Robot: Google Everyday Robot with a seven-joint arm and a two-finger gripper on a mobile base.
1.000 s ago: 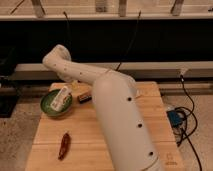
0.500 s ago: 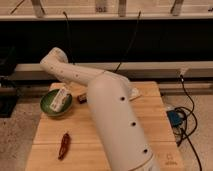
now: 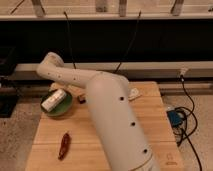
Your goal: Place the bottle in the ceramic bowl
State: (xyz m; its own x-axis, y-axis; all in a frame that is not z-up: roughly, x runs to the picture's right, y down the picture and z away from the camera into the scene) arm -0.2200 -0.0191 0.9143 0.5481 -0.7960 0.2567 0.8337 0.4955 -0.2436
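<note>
The bottle (image 3: pixel 53 100) lies in the ceramic bowl (image 3: pixel 56 109); the arm (image 3: pixel 107 107) hides the jaws (state unclear).

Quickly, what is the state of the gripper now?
Gripper: behind the arm, near the ceramic bowl; state cannot be told. Bottle lies in the bowl.

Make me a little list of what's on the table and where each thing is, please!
bottle: white, lying on its side in the ceramic bowl
ceramic bowl: green, at the wooden table's left back part
red chili thing: on the table, in front of the bowl
gripper: hidden behind the robot arm, near the bowl
cables: on the floor, right of the table
</note>
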